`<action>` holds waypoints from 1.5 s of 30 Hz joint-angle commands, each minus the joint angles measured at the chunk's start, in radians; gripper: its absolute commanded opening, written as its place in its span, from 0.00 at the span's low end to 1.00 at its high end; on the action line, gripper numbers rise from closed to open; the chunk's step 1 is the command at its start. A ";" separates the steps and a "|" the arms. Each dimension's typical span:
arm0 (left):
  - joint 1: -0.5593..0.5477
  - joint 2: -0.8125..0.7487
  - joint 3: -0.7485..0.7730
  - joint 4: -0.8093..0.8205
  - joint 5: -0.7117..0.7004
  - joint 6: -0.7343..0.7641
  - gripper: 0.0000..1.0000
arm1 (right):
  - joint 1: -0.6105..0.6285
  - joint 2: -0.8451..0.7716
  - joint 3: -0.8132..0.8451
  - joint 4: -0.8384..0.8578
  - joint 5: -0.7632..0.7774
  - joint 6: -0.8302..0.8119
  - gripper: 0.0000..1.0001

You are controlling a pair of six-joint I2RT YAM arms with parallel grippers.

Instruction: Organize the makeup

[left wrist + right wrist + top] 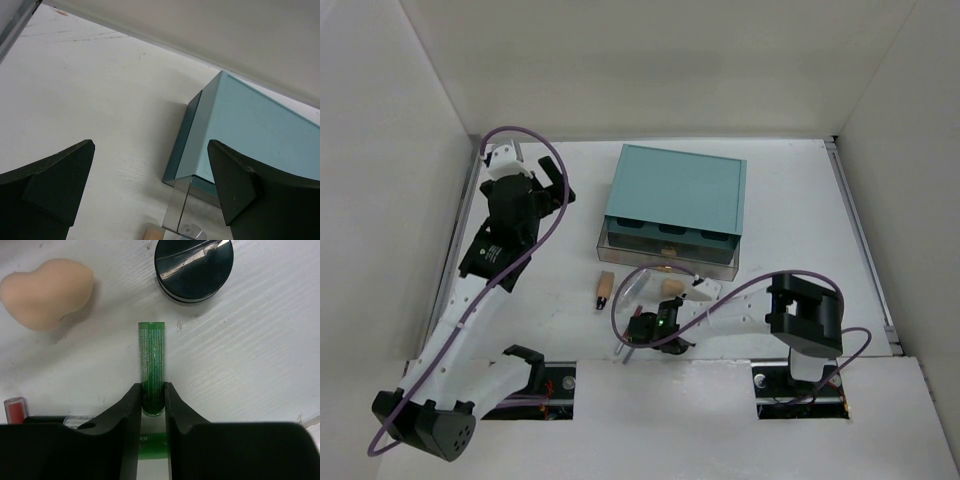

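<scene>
Clamps green tube (151,365) between right jaws at lower centre, flat on tabletop (250,365), below black round jar (194,267); holds left jaws apart.

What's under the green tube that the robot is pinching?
White table lies under most of the green tube. Near the right gripper, a second green tube peeks out beneath it; the jaws hide the rest.
</scene>
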State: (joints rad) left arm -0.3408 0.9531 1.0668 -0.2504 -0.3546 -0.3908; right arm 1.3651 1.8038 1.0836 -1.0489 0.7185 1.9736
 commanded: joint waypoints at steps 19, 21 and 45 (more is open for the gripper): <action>-0.069 0.450 0.127 0.154 0.341 -0.020 0.78 | 0.127 -0.547 -0.040 0.410 -0.181 -0.887 0.00; -0.062 0.481 0.134 0.177 0.371 -0.020 0.72 | 0.110 -0.631 -0.053 0.530 -0.237 -1.020 0.00; -0.054 0.708 0.205 0.177 0.394 -0.006 0.28 | -0.539 -0.500 0.084 0.762 -0.689 -1.799 0.41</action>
State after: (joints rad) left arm -0.3908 1.6287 1.2503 -0.0513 0.0360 -0.4137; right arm 0.8196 1.3338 1.1187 -0.3458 0.0788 0.2806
